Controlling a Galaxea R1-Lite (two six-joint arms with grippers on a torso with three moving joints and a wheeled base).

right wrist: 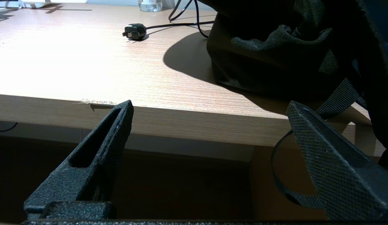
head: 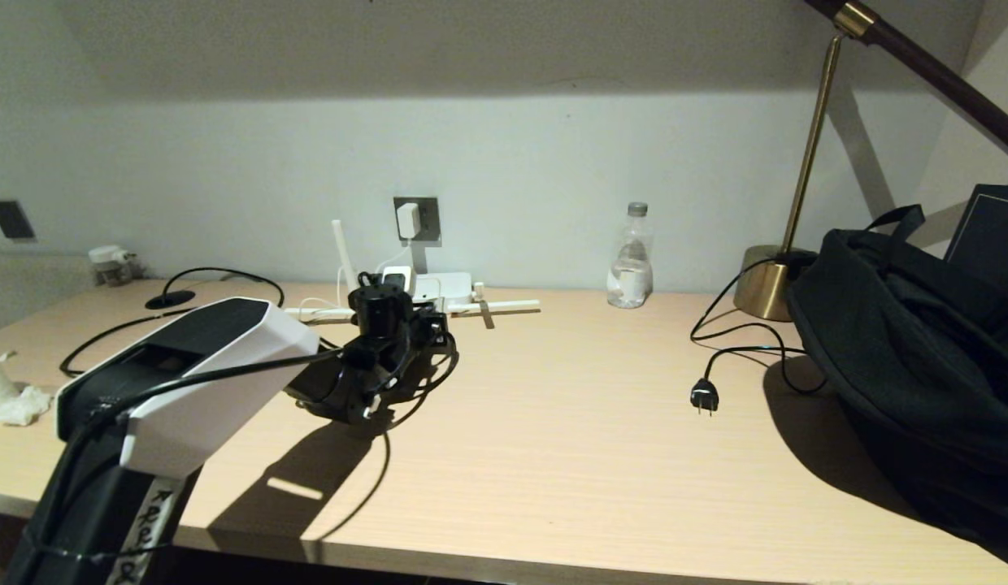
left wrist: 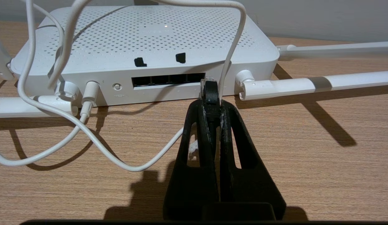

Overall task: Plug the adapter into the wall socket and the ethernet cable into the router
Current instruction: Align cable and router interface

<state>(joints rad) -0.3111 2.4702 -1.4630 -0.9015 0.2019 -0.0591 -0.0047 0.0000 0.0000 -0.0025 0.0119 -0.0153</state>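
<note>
Left gripper (left wrist: pixel 210 103) clamped on black ethernet cable's (left wrist: pixel 210 90) clear-tipped connector, just before flat white plastic router's (left wrist: pixel 144 37) dark port row; white adapter (head: pixel 407 219) in grey wall socket (head: pixel 427 205); right gripper (right wrist: pixel 209 107) spread wide, empty.

adapter (head: pixel 407 220): in wall socket (head: pixel 427 210) | left arm: before router (head: pixel 443 287)

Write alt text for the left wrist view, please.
The left end effector is shut on the black ethernet cable's clear-tipped connector, just short of the dark port row on the flat white plastic router. A thin white cord loops across the wooden desk.
</note>
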